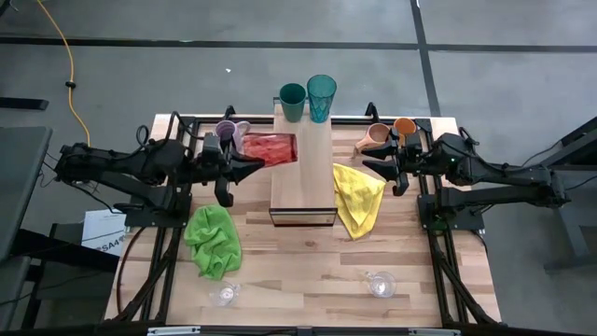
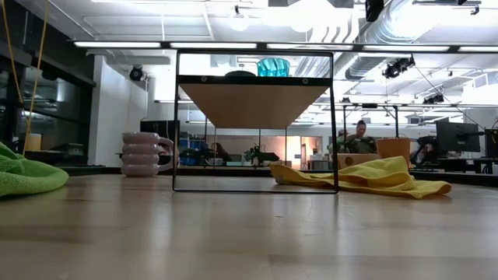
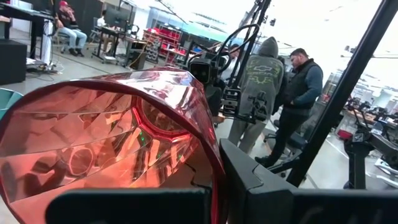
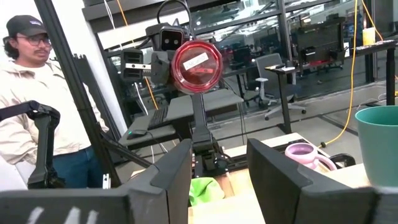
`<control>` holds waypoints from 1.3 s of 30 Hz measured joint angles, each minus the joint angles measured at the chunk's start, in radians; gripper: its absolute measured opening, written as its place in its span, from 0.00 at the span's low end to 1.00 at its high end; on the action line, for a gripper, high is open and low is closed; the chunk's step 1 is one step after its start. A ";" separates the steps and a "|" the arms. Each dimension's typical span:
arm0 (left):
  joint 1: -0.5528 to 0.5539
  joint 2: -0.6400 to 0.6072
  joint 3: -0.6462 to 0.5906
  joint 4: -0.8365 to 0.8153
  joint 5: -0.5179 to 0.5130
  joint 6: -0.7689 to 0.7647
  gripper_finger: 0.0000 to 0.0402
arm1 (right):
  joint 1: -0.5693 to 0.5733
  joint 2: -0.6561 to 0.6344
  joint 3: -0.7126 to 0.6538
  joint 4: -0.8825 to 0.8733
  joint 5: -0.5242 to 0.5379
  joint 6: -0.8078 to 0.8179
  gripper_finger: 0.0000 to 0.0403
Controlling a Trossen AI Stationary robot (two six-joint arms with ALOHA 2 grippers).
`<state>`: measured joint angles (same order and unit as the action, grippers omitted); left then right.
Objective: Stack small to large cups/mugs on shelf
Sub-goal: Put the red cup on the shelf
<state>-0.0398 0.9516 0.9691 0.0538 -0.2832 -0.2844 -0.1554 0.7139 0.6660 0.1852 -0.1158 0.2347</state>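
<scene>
My left gripper (image 1: 250,153) is shut on the amber-red tumbler (image 1: 270,147), which lies on its side in the air over the left edge of the shelf (image 1: 303,182). The tumbler fills the left wrist view (image 3: 106,143); the right wrist view shows its round base (image 4: 196,66). Two teal tumblers (image 1: 292,101) (image 1: 321,96) stand on the shelf's far end. My right gripper (image 1: 375,159) is open and empty just right of the shelf, above the yellow cloth. The lavender mug (image 1: 229,131) stands on the table at the far left. The tan mug (image 1: 376,138) and orange cup (image 1: 404,128) stand at the far right. My left gripper holds the tumbler by its end nearest the arm (image 3: 199,155), coming level from the table's left. One finger (image 3: 255,183) lies on the outside of the wall; the other reaches inside the tumbler's open mouth. The tumbler is lifted clear, on its side, base pointing toward the table's right.
The yellow cloth (image 1: 359,198) lies right of the shelf and the green cloth (image 1: 213,241) left of it. Two small clear glasses (image 1: 224,295) (image 1: 380,283) lie near the front edge. People show in the room behind in both wrist views.
</scene>
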 joint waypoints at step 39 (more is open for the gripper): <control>0.518 0.946 1.236 -1.443 0.209 0.023 0.00 | 0.000 0.000 0.000 -0.015 0.000 0.000 0.36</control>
<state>0.4778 1.8977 2.2054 -1.3890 -0.0744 -0.2616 -0.1553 0.7143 0.6660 0.1701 -0.1158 0.2348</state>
